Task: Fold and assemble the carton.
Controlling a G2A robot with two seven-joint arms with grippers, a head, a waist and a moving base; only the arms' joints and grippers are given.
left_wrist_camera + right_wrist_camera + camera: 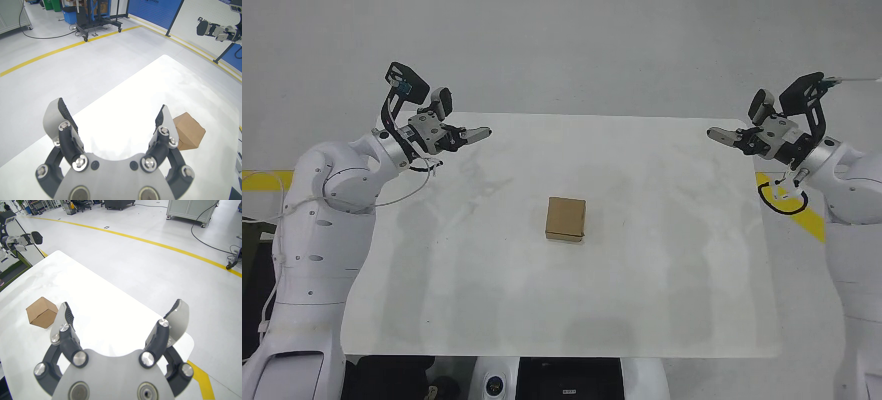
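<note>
A small brown carton [565,219] sits closed and box-shaped near the middle of the white table [662,300]. It also shows in the left wrist view as the carton [191,132] and in the right wrist view as the carton [41,313]. My left gripper [470,134] hangs open over the table's far left corner, well away from the carton. My right gripper [718,133] hangs open over the far right corner, also apart from it. The left gripper [111,109] and the right gripper [121,308] hold nothing.
Grey floor with a yellow line [56,51] surrounds the table. Racks and a blue bin [69,13] stand far off on the floor. The table edges lie well below both grippers.
</note>
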